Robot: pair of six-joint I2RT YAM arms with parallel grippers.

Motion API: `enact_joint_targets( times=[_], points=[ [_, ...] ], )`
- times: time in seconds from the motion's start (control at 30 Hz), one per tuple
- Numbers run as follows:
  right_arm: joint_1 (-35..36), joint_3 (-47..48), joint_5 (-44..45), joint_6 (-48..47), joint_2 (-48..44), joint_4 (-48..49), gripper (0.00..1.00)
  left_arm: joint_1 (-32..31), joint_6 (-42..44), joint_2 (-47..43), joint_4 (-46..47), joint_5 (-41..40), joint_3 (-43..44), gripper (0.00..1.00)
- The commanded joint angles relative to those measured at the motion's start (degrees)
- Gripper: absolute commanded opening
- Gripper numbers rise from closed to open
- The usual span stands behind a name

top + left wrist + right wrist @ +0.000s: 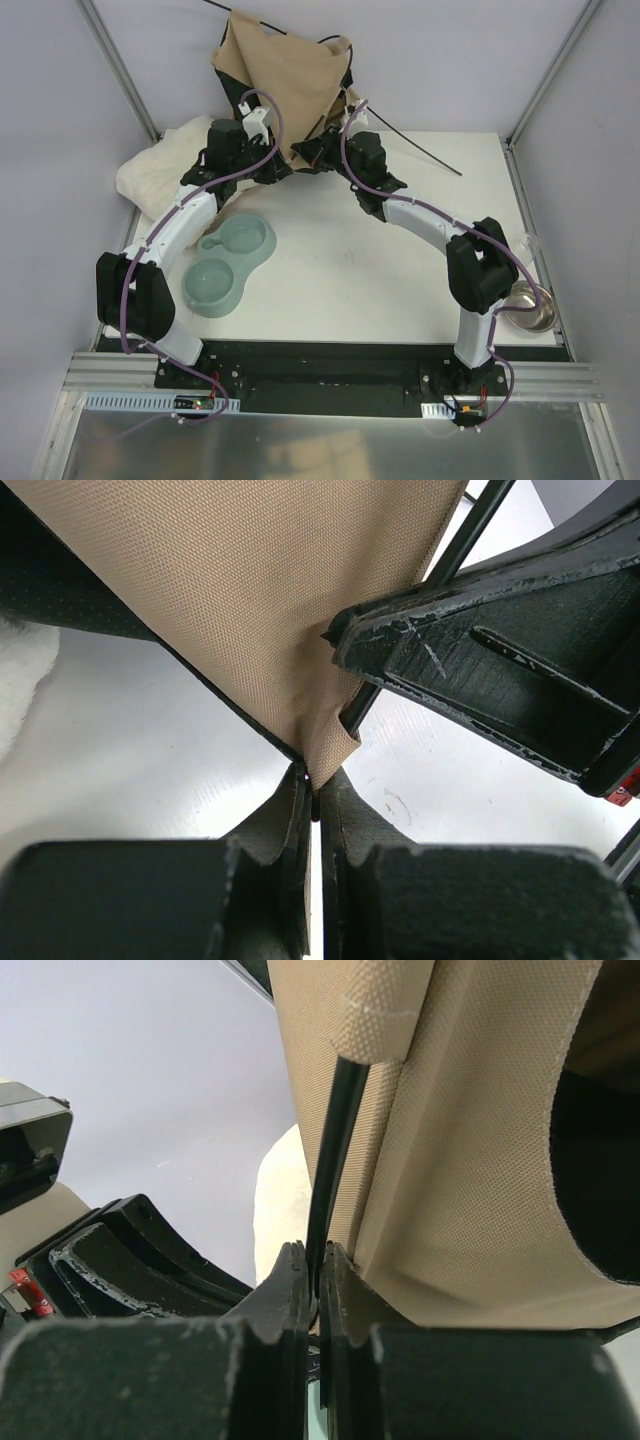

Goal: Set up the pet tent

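Tabletop [380,270] bears pet tent [290,70], twin bowl [225,260], steel bowl [535,310].

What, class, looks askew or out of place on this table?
The pet tent sags crumpled at the far edge of the table, not standing. One thin black pole pokes out loose across the table to the right. The left gripper pinches a fabric corner; the right gripper clamps a pole section.

Nothing readable is showing in any view: no text, label, brand, number or sign is appearing clearly enough to make out, whether beside either claw or farther from it.
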Motion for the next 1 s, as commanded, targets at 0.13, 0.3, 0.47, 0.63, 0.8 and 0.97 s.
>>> enact_joint_targets(
  times=[0.13,0.3,0.47,0.63,0.8,0.97],
  points=[
    [-1.7,3.9,-3.6,-4.0,-1.5,-0.6,0.0,0.2,2.0,0.1,-4.3,5.7,4.4,0.0],
    [-1.5,0.6,-4.3,-1.0,-2.7,1.7,0.0,0.2,1.6,-0.3,-4.1,9.1,4.5,0.0],
    [-1.3,0.4,5.7,-7.5,-2.2,-2.5,0.0,0.2,1.8,-2.6,-2.9,12.0,2.5,0.05],
    [-0.7,0.9,3.0,-9.6,-2.3,-2.9,0.0,0.3,1.8,-5.9,-1.0,12.6,0.2,0.18],
    [0.0,-2.0,-1.7,-9.8,-4.2,-2.8,0.0,0.4,2.6,-10.5,-0.5,10.5,-2.0,0.3],
    [0.5,-6.4,-2.0,-10.4,-5.6,-2.6,0.0,0.6,1.3,-14.5,0.2,8.5,-4.3,0.44]
  ],
)
